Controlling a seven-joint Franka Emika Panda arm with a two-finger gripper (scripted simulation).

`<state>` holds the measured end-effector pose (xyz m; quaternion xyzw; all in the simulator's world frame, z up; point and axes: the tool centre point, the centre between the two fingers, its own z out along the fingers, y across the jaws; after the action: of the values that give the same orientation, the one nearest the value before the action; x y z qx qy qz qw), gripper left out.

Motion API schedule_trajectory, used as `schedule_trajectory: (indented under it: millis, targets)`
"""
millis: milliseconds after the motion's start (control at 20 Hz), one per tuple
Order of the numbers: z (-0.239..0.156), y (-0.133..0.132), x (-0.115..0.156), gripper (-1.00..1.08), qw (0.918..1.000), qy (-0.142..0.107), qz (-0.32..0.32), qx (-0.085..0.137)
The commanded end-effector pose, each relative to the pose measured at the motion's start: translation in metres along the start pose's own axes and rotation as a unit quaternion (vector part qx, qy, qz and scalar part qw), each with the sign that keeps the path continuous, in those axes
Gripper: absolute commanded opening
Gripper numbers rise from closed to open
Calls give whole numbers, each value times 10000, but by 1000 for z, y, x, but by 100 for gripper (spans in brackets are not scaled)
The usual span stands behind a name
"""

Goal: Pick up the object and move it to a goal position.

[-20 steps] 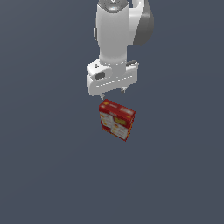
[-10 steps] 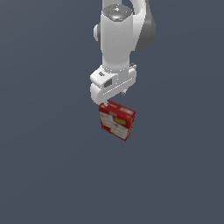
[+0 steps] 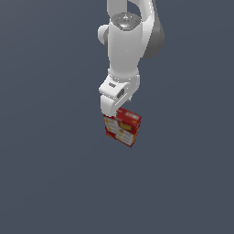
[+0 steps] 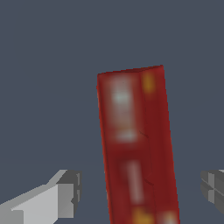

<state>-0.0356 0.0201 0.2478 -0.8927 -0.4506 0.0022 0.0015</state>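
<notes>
Below the white arm [image 3: 128, 41], the claw [image 3: 111, 119] stands spread apart astride the red carton [image 3: 123, 127], one finger [image 4: 65, 194] on each side, neither touching it. Carton sits upright on the grey counter [image 3: 55, 183].

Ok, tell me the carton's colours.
Red carton with white and yellow printed panels, clearest in the exterior view.

We note a plain, uniform dark blue-grey backdrop [image 3: 41, 183] under even, flat light; we discern no walls or furniture.
</notes>
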Motion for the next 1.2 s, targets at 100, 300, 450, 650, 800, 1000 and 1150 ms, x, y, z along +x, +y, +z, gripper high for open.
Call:
schedule_trajectory:
  millis: [100, 300, 450, 650, 800, 1000, 1150]
  targets:
    - [3, 2, 4, 100, 9994, 7, -348, -15]
    - [5, 2, 6, 100, 9987, 10, -519, -21]
    - [6, 2, 6, 100, 9984, 11, -572, -24]
    - [7, 2, 6, 100, 9985, 10, -554, -22]
    - [14, 2, 6, 100, 9984, 11, -557, -22]
    - [31, 2, 5, 100, 9984, 11, -564, -22]
    - [45, 1, 5, 100, 9984, 12, -572, -23]
